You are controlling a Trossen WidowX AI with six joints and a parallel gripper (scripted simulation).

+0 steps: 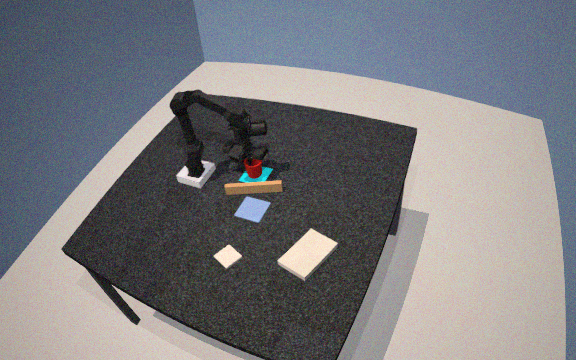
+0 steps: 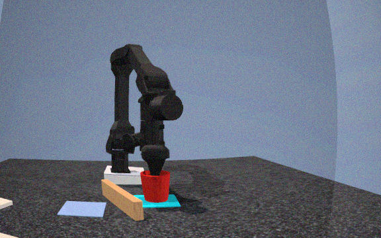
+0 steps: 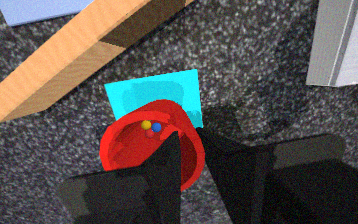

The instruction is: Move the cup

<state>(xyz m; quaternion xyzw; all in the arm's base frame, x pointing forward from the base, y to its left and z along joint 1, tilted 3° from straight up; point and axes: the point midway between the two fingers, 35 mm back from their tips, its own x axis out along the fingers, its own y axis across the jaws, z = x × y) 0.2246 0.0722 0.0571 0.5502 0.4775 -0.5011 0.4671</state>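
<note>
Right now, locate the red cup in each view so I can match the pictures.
Top: red cup just left of centre, on the cyan pad, behind the wooden bar.
Exterior: cup at lower centre, under the gripper.
Wrist: cup at lower centre, marbles inside.
Shared landmark: the cyan pad.
</note>
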